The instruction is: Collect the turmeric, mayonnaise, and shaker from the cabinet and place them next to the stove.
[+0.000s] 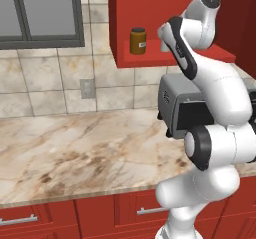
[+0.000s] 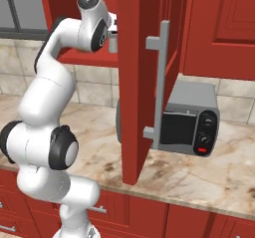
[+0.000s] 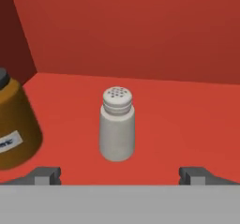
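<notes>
Red shelf: the cabinet (image 3: 154,40) is a smooth, matte box; its floor holds the shaker (image 3: 117,124) at centre frame, standing upright.
Gripper: the gripper (image 3: 120,175) has its jaws spread wide, holding nothing; the two dark tips sit at the lower edge, one either side of the shaker and short of it.
Shaker: a small white cylinder with a ribbed neck and a pale domed top pierced with holes.
Turmeric: the turmeric (image 3: 11,129), an amber jar with a dark lid and pale label, stands at the left edge, near the left tip.
Risk, tipping: the shaker looks light and narrow; a tip that clips it on approach would likely knock it over.
Risk, neighbour: drift left could nudge the jar.
Risk, slip: a smooth round body may slide out of a high pinch.
Below: a grey toaster oven (image 1: 182,108) sits on the veined marble counter (image 1: 75,148).
</notes>
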### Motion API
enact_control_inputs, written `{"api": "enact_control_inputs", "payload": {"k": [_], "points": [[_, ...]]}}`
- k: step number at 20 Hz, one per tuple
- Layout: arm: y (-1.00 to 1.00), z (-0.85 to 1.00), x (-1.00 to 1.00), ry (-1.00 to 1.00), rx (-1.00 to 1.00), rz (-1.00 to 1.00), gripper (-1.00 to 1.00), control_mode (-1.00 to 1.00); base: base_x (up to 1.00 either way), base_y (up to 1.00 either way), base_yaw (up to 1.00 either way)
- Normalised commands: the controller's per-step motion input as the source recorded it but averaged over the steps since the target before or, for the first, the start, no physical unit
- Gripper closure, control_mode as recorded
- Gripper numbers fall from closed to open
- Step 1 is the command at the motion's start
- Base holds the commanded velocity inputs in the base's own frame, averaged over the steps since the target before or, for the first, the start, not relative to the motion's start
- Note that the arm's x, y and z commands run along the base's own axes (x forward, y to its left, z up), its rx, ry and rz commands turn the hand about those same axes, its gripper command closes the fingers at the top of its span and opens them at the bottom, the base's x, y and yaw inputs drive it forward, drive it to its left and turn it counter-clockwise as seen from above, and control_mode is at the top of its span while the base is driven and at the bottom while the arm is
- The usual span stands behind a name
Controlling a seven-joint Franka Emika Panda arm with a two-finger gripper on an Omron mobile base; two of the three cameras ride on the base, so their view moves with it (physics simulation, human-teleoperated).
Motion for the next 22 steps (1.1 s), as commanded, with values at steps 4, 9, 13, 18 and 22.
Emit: {"api": "enact_control_inputs", "payload": {"k": [4,9,13,18,22], "points": [[0.0,0.0,0.39,0.06,0.0,-0.02,-1.0,-1.0,0.0,0.0,0.0],[0.0,0.0,0.29,0.02,0.0,-0.01,-1.0,-1.0,0.0,0.0,0.0],[0.0,-0.01,0.26,0.02,0.0,0.0,-1.0,-1.0,0.0,0.0,0.0],[0.0,-0.09,0.19,0.01,0.0,0.0,-1.0,-1.0,0.0,0.0,0.0],[0.0,-0.2,0.02,0.0,0.0,0.0,-1.0,-1.0,0.0,0.0,0.0]]}}
